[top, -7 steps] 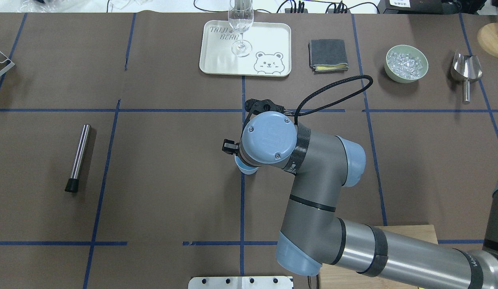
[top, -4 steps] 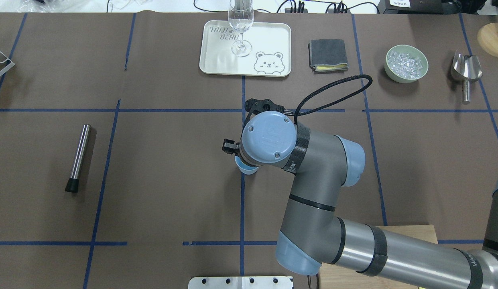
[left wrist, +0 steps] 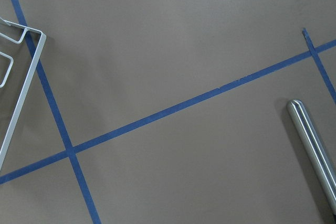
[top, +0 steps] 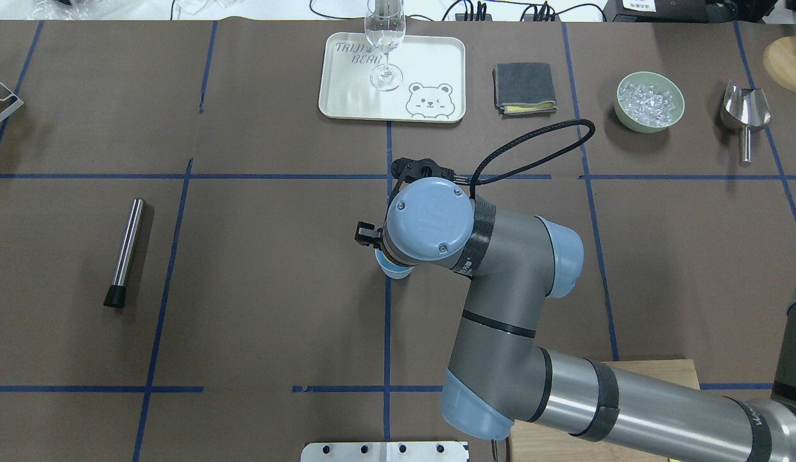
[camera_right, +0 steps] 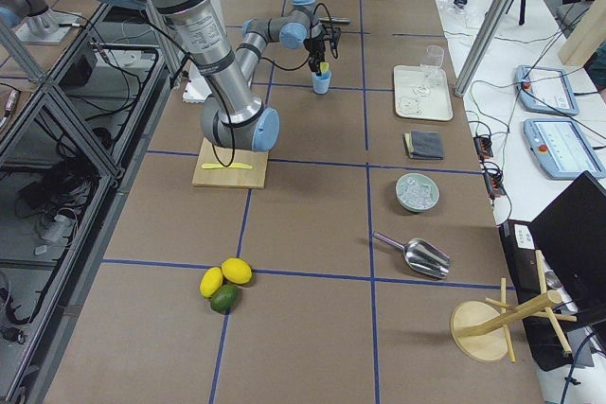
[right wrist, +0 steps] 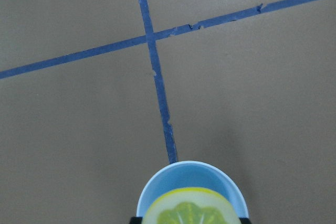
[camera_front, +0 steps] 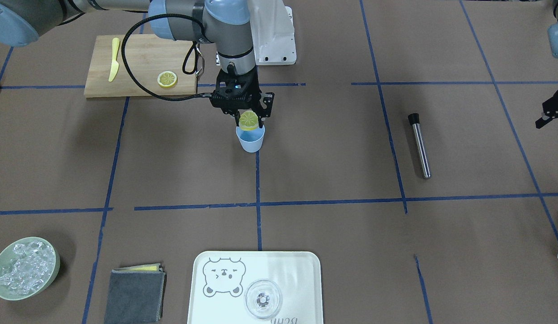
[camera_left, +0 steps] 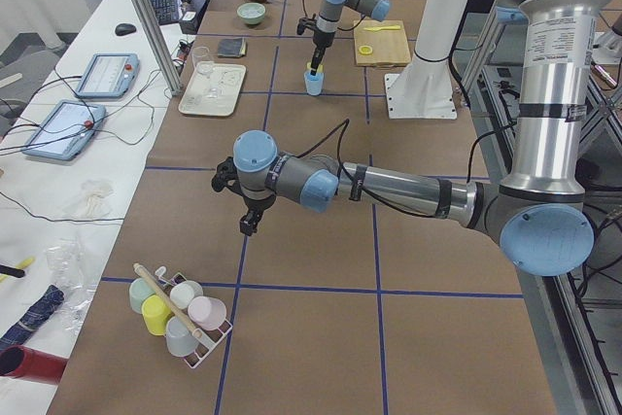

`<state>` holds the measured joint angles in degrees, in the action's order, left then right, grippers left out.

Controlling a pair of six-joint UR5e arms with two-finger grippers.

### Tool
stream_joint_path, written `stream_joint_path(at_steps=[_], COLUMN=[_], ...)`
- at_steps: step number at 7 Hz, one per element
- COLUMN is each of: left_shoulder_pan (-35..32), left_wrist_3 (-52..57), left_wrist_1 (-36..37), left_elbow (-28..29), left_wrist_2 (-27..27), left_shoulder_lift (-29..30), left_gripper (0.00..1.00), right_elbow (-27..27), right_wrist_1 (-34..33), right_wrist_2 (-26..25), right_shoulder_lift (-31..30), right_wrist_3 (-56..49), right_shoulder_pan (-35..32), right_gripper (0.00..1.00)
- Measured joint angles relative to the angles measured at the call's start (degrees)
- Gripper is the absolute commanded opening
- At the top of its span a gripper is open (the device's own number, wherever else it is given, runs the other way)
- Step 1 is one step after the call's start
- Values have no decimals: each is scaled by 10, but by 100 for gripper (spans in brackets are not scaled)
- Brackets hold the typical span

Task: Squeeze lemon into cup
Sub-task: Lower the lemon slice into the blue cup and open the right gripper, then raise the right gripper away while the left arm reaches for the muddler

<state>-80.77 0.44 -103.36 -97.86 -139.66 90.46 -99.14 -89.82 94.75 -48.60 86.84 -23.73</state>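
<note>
Your right claw (camera_front: 249, 121) is opening to let go of the lemon (camera_front: 249, 119). The slice stands upright with its flat face toward the front camera. It hangs right over the mouth of the cup (camera_front: 251, 140), and the right wrist view shows it centred inside the rim. That placement looks chosen so any juice falls straight in and misses the bench (camera_front: 332, 171). I can't tell whether the slice's lower edge dips below the rim.

The cup stands upright on a blue tape line, well apart from the board (camera_front: 139, 58), where the spare slice (camera_front: 167, 79) and knife (camera_front: 113, 65) lie.

Your left claw (camera_left: 249, 224) hangs over bare bench near the rod (left wrist: 314, 153), clear of the work. I cannot tell whether it is spread or pressed together.

The squeeze looks like the step in hand.
</note>
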Motion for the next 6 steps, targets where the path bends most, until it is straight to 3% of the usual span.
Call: stream_joint_path(at_steps=[4, 5, 6], left_shoulder_pan=[0, 2, 16], left_wrist_3=[0, -22, -81], left_wrist_1=[0, 0, -3], left_elbow=[3, 5, 5], left_wrist_2=[0, 0, 1], left_shoulder_lift=[1, 3, 11], left_gripper=[100, 100, 100], right_elbow=[-1, -7, -25], right_wrist_1=[0, -1, -2], right_wrist_2=[2, 15, 36], right_shoulder_lift=[-2, -5, -17], right_wrist_3=[-1, -1, -2], right_shoulder_pan=[0, -4, -16], right_gripper=[87, 99, 99])
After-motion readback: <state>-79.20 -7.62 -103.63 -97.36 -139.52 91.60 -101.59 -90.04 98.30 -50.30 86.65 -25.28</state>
